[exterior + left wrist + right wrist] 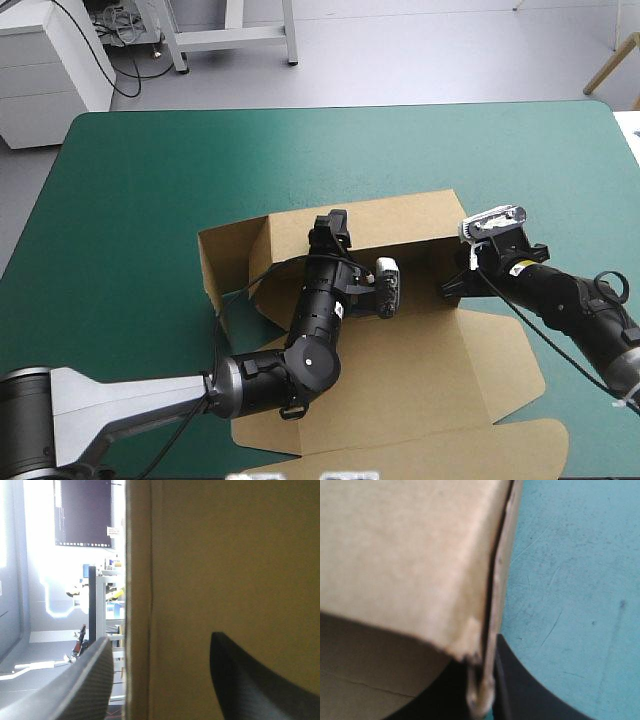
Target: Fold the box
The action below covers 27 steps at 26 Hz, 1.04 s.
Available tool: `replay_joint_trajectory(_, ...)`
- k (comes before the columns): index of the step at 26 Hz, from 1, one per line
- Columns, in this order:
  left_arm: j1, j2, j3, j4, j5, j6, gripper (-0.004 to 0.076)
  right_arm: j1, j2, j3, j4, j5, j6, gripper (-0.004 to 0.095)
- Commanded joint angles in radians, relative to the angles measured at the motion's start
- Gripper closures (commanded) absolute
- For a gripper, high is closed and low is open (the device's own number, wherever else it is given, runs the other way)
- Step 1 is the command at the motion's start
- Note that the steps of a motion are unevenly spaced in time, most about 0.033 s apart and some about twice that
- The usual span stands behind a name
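Right wrist view, right fingers (535, 695) pinching box (405, 555) wall, left fingers (260, 680) spread astride it

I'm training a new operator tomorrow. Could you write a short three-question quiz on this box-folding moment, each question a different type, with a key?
1. True or false: the box lies completely flat on the teal-green cover.
2. What is the right gripper doing? A) hovering open over bare cover; B) shut on the end of the box's raised wall; C) resting on the flat lid.
3. Fill in: the left gripper has its fingers ___, straddling the raised far wall.

Key: 1 false, because the far wall stands up; 2 B; 3 open.
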Motion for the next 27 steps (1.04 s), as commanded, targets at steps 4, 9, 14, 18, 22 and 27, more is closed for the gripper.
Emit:
replay_joint_trajectory(4,-0.078,-0.095,-0.048,0.116,0.071,0.009,0.0315,0.000,-0.018,-0.030,-0.041,0.029,0.075,0.0905)
replay_joint_trajectory(9,-0.176,-0.164,-0.048,0.116,0.108,0.017,0.0315,0.000,-0.018,-0.085,-0.046,0.123,0.137,0.0905)
replay_joint_trajectory(14,-0.286,-0.235,-0.048,0.116,0.185,0.017,0.0315,-0.002,-0.018,-0.227,-0.185,0.289,0.313,0.0905)
replay_joint_trajectory(18,-0.303,-0.308,-0.048,0.116,0.206,0.015,0.0326,-0.002,0.002,-0.346,-0.297,0.422,0.414,0.0908)
replay_joint_trajectory(22,-0.195,-0.451,-0.048,0.116,0.206,0.012,0.0532,-0.002,0.200,-0.538,-0.310,0.611,0.436,0.0908)
replay_joint_trajectory(27,-0.040,-0.561,-0.048,0.067,0.190,0.012,0.0726,-0.002,0.406,-0.691,-0.266,0.665,0.436,0.0908)
